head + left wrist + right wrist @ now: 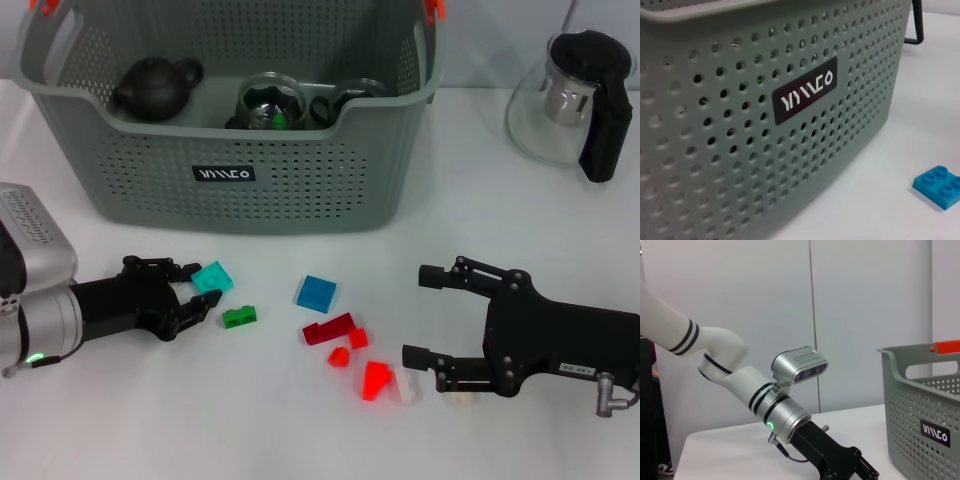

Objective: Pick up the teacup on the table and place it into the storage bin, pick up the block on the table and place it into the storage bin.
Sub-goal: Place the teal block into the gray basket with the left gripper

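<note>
From the head view, I have the left gripper point(203, 296) low on the white table point(520, 220), fingers spread narrowly around the teal flat plastic block point(211, 277), which sits at its tips at about one o'clock; I judge it not yet clamped. A small green brick point(239, 316) lies just beside the lower finger, so a careless close could nudge it or pinch both. The grey-green perforated storage bin point(300, 190) stands at twelve o'clock and already holds a dark teapot point(155, 88) and glassware. The right gripper point(432, 315) rests wide apart at four o'clock, near the red pieces point(345, 345), touching nothing.

In the left wrist view, I see only the bin wall, its black label point(805, 97) and a blue studded square block point(940, 185); my own fingers are hidden, so alignment is a guess here.

In the right wrist view, the left arm point(765, 400) is stretched low toward the bin; lifting straight up risks striking the rim.
</note>
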Tool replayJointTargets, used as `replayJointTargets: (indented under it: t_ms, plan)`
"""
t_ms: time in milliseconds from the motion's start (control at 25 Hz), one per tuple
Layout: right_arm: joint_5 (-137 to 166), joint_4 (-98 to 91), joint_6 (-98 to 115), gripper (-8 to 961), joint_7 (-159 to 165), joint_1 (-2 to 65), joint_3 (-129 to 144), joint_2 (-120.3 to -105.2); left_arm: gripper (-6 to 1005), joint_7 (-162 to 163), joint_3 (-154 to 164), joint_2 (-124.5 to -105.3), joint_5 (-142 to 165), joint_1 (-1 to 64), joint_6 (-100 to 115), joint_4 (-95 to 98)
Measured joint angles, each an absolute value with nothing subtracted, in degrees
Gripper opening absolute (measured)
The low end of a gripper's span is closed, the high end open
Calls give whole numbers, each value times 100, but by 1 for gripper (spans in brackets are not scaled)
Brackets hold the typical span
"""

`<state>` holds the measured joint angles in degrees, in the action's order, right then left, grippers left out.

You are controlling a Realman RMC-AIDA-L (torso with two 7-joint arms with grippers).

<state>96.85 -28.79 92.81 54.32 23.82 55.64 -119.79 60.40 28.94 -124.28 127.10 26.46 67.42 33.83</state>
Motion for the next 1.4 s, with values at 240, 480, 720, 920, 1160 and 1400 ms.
replayJointTargets:
  t_ms: [240,480,720,920,1160,1400]
  plan:
    - [9686,-2882,9281,923,5431,2391,5564,-11974,407,6158,2876,-12424,12676,2647,6802,3440]
    - [9686,-2887,9281,923,5441,2391,5563,-11968,407,6499,2861,-12392,12646,2596,7579,3868]
    - [9686,-2912,9332,923,5471,2406,5563,-11968,407,6983,2139,-12158,12630,2664,9836,4659]
    - [9686,-2924,9340,923,5473,2421,5563,-11978,407,7434,1302,-11853,12335,3051,11372,4712]
    - [9686,-2925,9374,923,5475,2444,5559,-11980,407,8553,1234,-11727,11470,3608,11154,4776]
    - [9685,-2897,9416,923,5475,2474,5497,-11979,408,9762,2335,-11494,11564,4278,9406,4864]
